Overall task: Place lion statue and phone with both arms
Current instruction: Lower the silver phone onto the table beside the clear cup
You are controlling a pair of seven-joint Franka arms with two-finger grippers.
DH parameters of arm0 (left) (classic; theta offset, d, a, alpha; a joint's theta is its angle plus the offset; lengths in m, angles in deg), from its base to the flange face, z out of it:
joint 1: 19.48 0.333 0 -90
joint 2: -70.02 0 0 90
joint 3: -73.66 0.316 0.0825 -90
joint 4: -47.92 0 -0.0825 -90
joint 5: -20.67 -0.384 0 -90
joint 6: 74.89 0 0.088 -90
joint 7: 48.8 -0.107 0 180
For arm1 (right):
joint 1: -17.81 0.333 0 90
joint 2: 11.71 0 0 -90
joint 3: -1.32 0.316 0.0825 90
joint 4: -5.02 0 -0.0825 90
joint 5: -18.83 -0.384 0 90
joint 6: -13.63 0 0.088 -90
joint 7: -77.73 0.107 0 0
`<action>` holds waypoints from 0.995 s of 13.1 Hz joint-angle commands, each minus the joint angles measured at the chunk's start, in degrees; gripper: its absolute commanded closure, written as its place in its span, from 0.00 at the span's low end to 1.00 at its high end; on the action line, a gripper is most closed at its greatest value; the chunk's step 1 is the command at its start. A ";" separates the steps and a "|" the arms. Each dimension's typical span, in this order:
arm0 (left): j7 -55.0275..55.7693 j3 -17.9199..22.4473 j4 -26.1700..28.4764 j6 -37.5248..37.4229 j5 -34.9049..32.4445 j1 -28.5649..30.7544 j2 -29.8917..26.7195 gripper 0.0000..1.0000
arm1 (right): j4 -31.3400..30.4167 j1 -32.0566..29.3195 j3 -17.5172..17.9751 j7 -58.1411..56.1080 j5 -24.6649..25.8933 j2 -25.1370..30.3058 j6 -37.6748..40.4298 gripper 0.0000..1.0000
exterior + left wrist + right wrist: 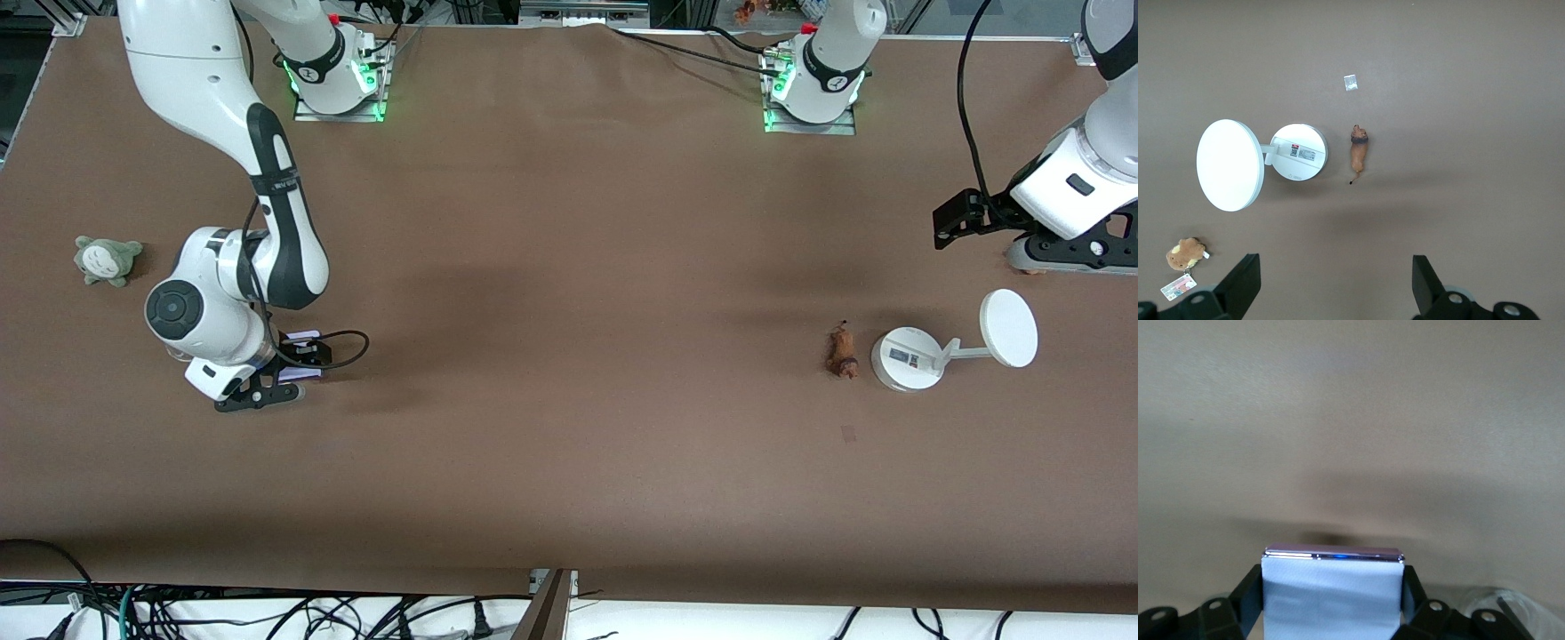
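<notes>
- My right gripper [1331,613] is low at the right arm's end of the table [569,267], clamped on the phone [1331,590]
- My left gripper [1335,287] hangs with fingers apart over the left arm's end
- The lion [840,352] lies just beside the white stand [907,358]

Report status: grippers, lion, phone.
Right gripper shut on phone, low at table. Left gripper open, high above lion statue. White stand beside lion.

Robotics lab: 2 bench-mounted arms, trailing cables [267,613].

White arms with black joint bands, black hands, black cables, green-lit bases.
</notes>
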 commanded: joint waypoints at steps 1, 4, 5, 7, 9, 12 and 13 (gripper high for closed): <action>0.47 0.56 0.95 -0.44 1.18 -0.58 -1.39 0.00 | -1.63 -0.33 0.46 -2.93 -2.81 -0.57 -3.41 0.93; 0.47 0.47 0.87 -0.35 1.18 -0.58 -1.39 0.00 | -1.63 -0.42 0.46 -3.63 -2.99 -1.71 -5.16 0.94; 0.47 0.47 0.95 -0.35 1.18 -0.58 -1.39 0.00 | -1.72 -0.51 0.46 -4.24 -2.99 -1.98 -6.47 0.93; 0.55 0.47 0.95 -0.44 1.18 -0.58 -1.39 0.00 | -1.63 -1.21 0.98 -4.68 -3.08 -2.77 -7.45 0.92; 0.47 0.38 0.87 -0.44 1.18 -0.58 -1.39 0.00 | -1.63 -2.43 2.21 -4.69 -3.08 -2.77 -7.63 0.36; 0.47 0.47 0.87 -0.35 1.18 -0.58 -1.31 0.00 | -1.11 -2.44 2.48 -4.51 -3.08 -2.60 -7.19 0.01; 0.47 0.47 0.87 -0.35 1.18 -0.58 -1.30 0.00 | -1.02 -2.18 2.48 -4.34 -3.08 -2.25 -6.93 0.01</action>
